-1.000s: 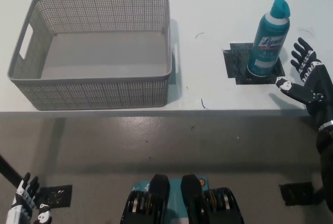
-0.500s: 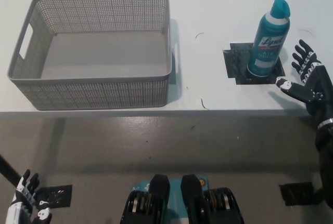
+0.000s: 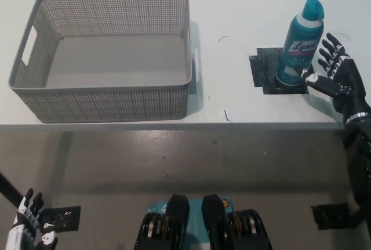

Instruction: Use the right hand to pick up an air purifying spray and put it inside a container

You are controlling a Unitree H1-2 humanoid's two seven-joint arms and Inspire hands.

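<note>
White table [image 3: 232,6], teal "Lysol" spray can [image 3: 301,44], black right hand [image 3: 335,76] spread beside it

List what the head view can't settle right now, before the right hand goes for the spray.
- Right hand against spray can: touching or apart cannot be told; steep overhead angle.
- Can's lower label text: too small.
- Dark patch under the can: partly covered by can and hand.
- Left hand: cut off by the bottom edge.
- Basket near inner wall: hidden by its rim.

spray cans: one [image 3: 300,44], right of the basket
baskets: one [image 3: 104,96]
black floor-mat patches on table: one [image 3: 264,70], under the can
</note>
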